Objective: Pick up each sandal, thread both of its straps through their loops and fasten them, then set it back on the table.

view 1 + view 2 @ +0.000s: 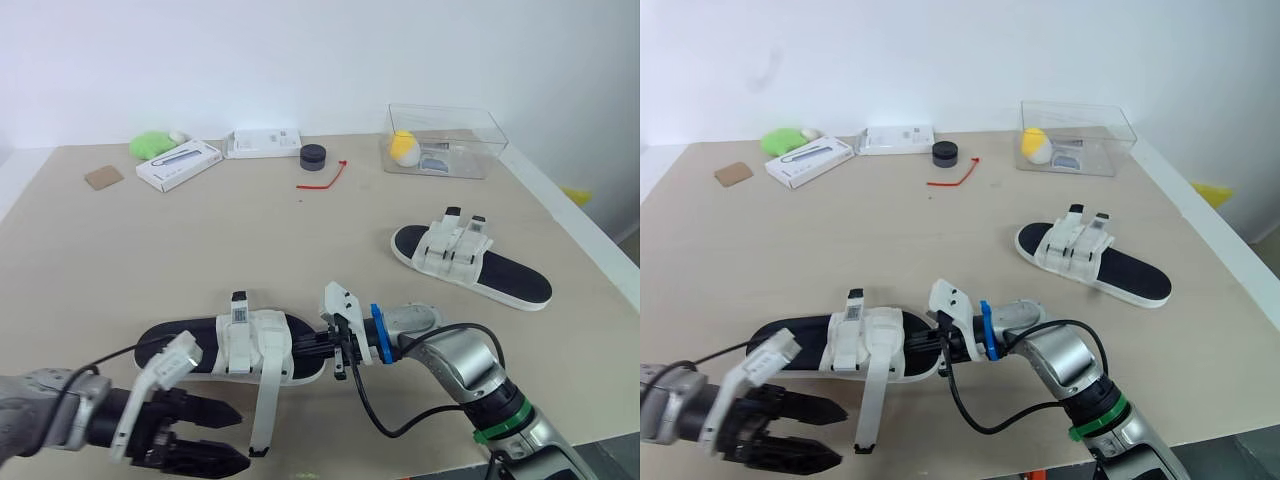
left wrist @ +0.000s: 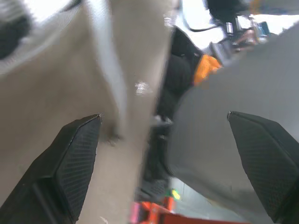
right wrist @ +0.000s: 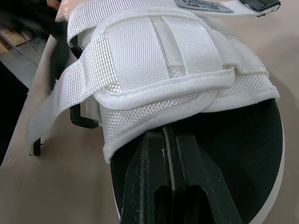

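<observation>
Looking down over both arms, I see the near sandal (image 1: 250, 345) lying lengthwise close to the front edge of the table (image 1: 300, 250), heel toward my left. One loose strap (image 1: 265, 405) hangs free of its loop and trails from the white upper toward the table's front edge.

My left gripper (image 1: 238, 437) sits just beside that strap's free end. Its two black fingers (image 2: 74, 154) are spread wide and hold nothing. In the left wrist view a blurred pale band runs between them.

My right gripper (image 3: 164, 137) comes in from the toe end. Its fingers are pressed together and lie over the black footbed, with the tips at the hem of the white upper. A thin pale sliver shows between them, and I cannot tell whether it is pinched fabric.

The far sandal (image 1: 470, 262) rests flat on the right half of the table, well apart from both grippers. Its two straps are laid across the upper.

Along the back stand a clear plastic box (image 1: 470, 125) holding a yellow object (image 1: 403, 147), a black round cap (image 1: 313, 157), a red tie (image 1: 325, 178) and two white boxes (image 1: 178, 164).
</observation>
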